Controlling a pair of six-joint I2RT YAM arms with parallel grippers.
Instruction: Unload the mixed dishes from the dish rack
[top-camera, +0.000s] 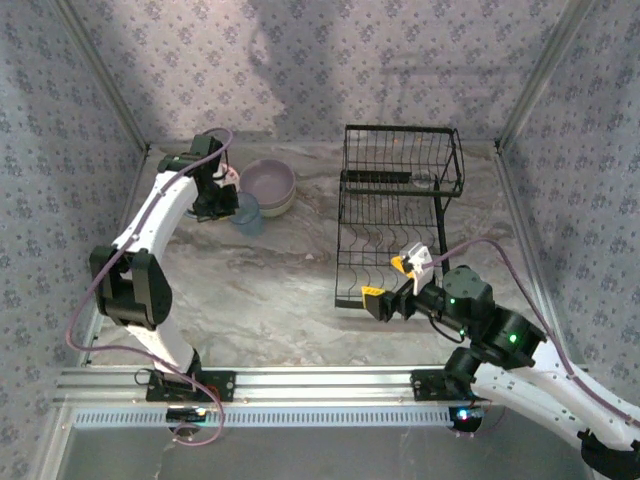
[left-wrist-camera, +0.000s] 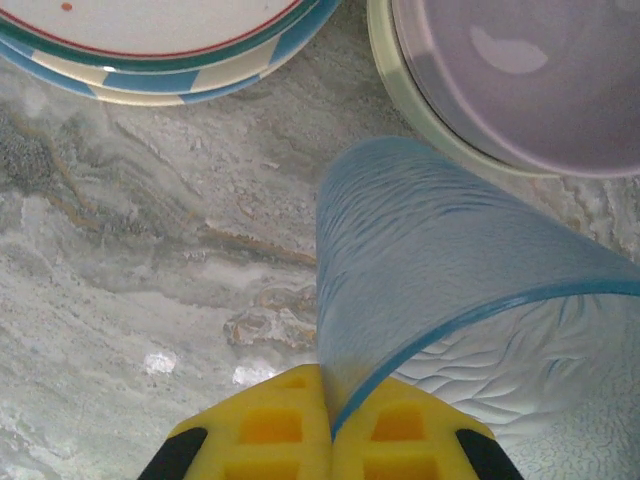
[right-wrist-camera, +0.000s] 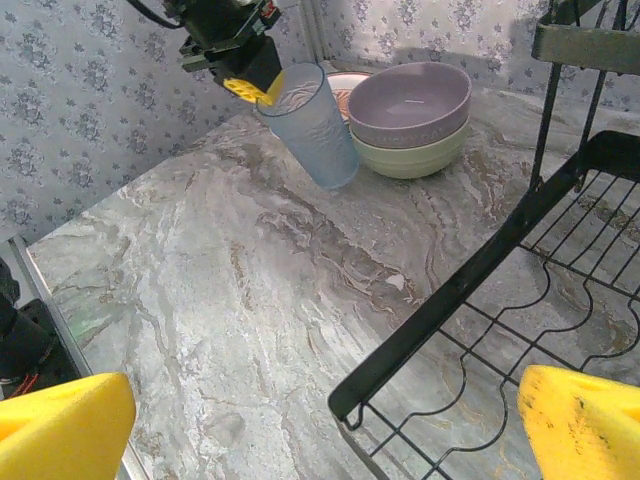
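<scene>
Translucent blue ribbed cup tilted, rim pinched shut in left gripper, base low over marble table, just beside stacked bowls | step: likely setting cup down | next: level it, release, lift clear | right gripper wide open, holding nothing, by black wire rack

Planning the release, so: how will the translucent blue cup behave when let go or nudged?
Probably light: the left hand holds the blue cup by a rim pinch alone. It is tall, narrow and tilted now, so it may tip and then roll on the smooth table. Its thin, textured wall looks like plastic, likely not very fragile.
</scene>
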